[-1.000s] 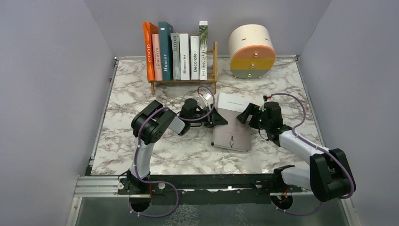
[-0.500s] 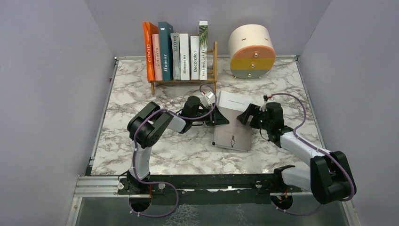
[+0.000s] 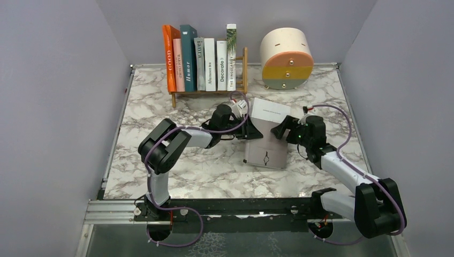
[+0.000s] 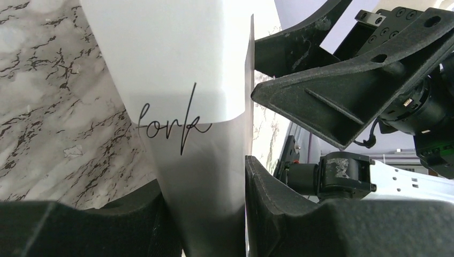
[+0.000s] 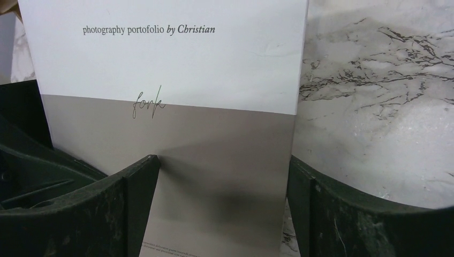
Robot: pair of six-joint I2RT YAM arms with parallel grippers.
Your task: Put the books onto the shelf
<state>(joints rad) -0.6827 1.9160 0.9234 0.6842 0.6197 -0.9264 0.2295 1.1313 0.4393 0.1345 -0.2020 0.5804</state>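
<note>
A white and grey-beige book (image 3: 266,140) stands tilted on the marble between both arms, its white far end raised toward the shelf (image 3: 209,92). My left gripper (image 3: 252,131) is shut on its spine; in the left wrist view the book (image 4: 171,64) fills the gap between the fingers (image 4: 267,193) of that gripper (image 4: 202,174). My right gripper (image 3: 280,131) is open at the book's right side. In the right wrist view one fingertip (image 5: 144,171) rests against the cover (image 5: 171,64). Several books (image 3: 188,56) stand upright on the shelf, from orange to palm-leaf.
A round cream, yellow and orange drawer unit (image 3: 286,59) stands at the back right, close to the shelf's right end (image 3: 245,75). Purple walls enclose the table (image 3: 160,123) on three sides. The arms' bases sit on a metal rail (image 3: 241,206) at the near edge.
The left jaws have closed in on the book's spine. The book's far end has risen and shifted slightly right and toward the shelf, with both grippers following it.
</note>
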